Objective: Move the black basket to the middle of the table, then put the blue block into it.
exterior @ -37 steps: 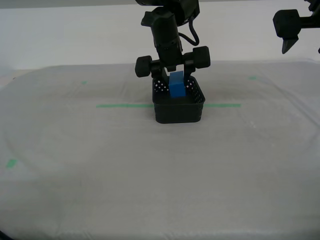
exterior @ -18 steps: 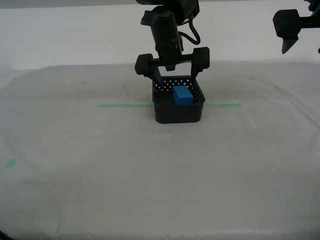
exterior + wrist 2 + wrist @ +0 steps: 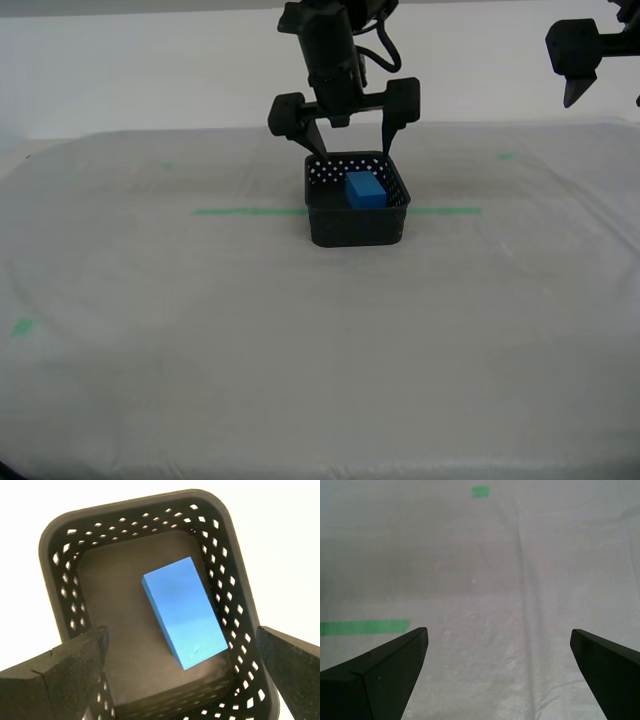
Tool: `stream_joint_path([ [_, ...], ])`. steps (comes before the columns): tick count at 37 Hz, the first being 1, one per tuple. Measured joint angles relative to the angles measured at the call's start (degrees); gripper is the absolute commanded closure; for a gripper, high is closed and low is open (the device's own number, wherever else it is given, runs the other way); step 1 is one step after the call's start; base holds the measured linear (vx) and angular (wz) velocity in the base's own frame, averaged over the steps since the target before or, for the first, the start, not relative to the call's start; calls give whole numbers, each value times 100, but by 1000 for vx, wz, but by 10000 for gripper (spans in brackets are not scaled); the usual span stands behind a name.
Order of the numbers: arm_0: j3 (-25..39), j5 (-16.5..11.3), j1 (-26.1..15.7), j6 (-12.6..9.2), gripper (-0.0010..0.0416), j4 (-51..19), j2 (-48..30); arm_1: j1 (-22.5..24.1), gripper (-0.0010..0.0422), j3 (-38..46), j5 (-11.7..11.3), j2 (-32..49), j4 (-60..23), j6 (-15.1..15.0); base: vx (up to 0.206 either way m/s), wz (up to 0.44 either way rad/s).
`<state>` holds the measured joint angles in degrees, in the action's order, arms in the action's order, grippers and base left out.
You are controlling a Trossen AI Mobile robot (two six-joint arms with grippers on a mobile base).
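The black basket (image 3: 355, 228) stands on the table (image 3: 300, 350), on the green tape line near the middle of the exterior view. The blue block (image 3: 365, 190) lies flat inside it, towards the exterior view's right. My second gripper (image 3: 351, 142) hangs open just above the basket's far rim, holding nothing. Its wrist view looks straight down into the black basket (image 3: 135, 510), with the blue block (image 3: 184, 611) free on the floor between the spread fingers (image 3: 55, 680). My first gripper (image 3: 497, 665) is open and empty, raised high at the exterior view's upper right over bare cloth.
A green tape line (image 3: 250, 211) runs across the cloth under the basket. Small green marks lie at the exterior view's left front (image 3: 22, 326) and right back (image 3: 506, 155). The first wrist view shows a tape strip (image 3: 365, 627) and a mark (image 3: 480, 491).
My second gripper opened and let go of the blue block, which dropped to lie in the basket. The gripper then rose a little. The other arm has not moved.
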<state>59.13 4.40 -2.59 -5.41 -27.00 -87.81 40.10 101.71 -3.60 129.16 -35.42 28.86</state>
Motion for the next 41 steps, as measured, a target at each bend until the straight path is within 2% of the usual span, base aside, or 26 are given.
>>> stream_joint_path([
  [6,0,-2,-4,0,7,0,0,0,11,2,-11,-107,-203,-66,0,0],
  [11,0,0,2,0,7,2,0,-7,11,-2,-105,-299,-393,-168,0,0],
  [30,0,0,0,0,7,2,0,-87,11,-109,-1281,-1255,-901,-201,0,0],
  [34,0,0,-4,0,7,2,0,-140,11,-243,-1370,-1434,-898,-205,0,0],
  [41,0,0,-2,0,7,2,0,-284,11,-828,-1370,-1912,-640,-302,0,0],
])
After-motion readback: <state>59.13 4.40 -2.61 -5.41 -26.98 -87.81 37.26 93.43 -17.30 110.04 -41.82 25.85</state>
